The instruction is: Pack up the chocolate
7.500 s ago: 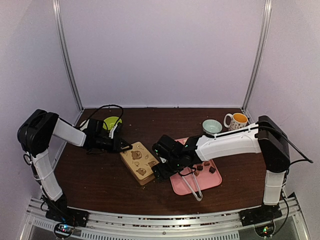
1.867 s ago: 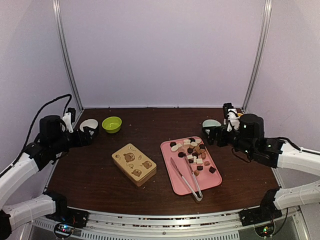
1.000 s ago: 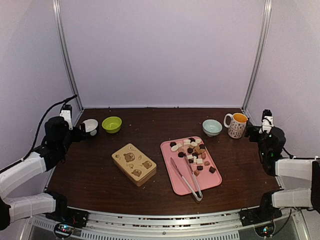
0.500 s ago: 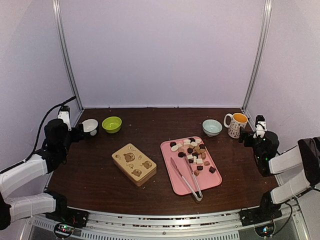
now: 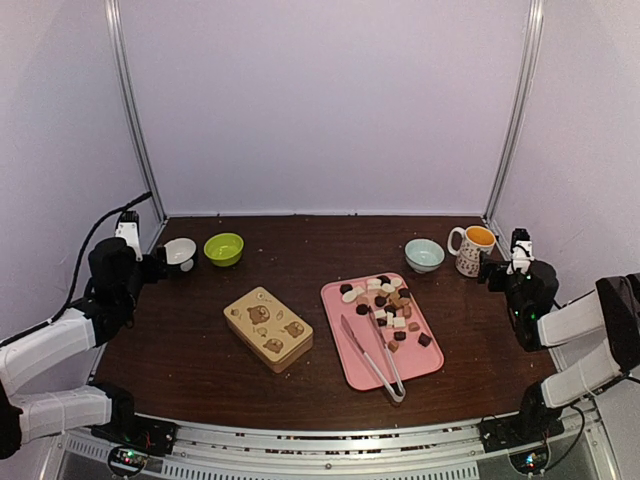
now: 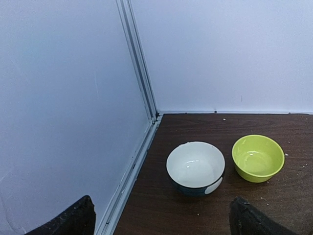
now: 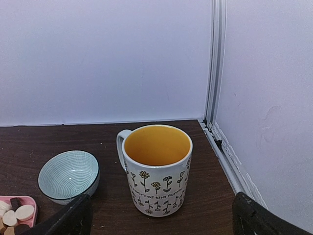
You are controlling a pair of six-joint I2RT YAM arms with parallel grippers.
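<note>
Right gripper [image 5: 488,273] now back by table [image 5: 470,335] edge

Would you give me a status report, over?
Left gripper and right gripper open, empty. Chocolate loose on pink tray. Tongs on tray too; bear box alongside.

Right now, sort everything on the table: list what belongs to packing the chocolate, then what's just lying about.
For the job: chocolate pieces, pink tray under them, clear tongs, bear-print box (likely the pack).
Lying about: white bowl, green bowl, pale blue bowl, flowered mug.
</note>
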